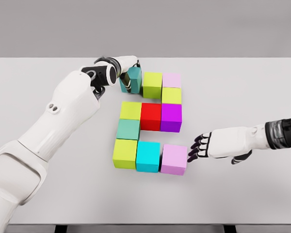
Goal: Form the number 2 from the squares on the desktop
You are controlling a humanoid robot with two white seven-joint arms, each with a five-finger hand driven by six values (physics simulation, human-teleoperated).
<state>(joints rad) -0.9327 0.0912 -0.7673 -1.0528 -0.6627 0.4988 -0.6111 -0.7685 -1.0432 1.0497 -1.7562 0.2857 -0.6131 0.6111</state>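
Several coloured cubes lie on the white table [242, 97] in a shape like a 2. The top row holds a dark teal cube [135, 76], a yellow-green cube [153, 85] and a pale pink cube [172, 79], with another yellow-green cube [171, 95] below the pink one. The middle row is yellow-green [131, 110], red [151, 116] and magenta [170, 118]. A green-teal cube [128, 129] links down to lime [125, 153], cyan [148, 156] and pink [174, 159]. My left hand [128, 77] is curled on the dark teal cube. My right hand [198, 147] rests open, fingertips at the pink cube's right side.
The table's far edge runs just behind the top row. My left forearm [68, 107] crosses the table's left half diagonally. My right forearm [252, 138] lies low over the right half.
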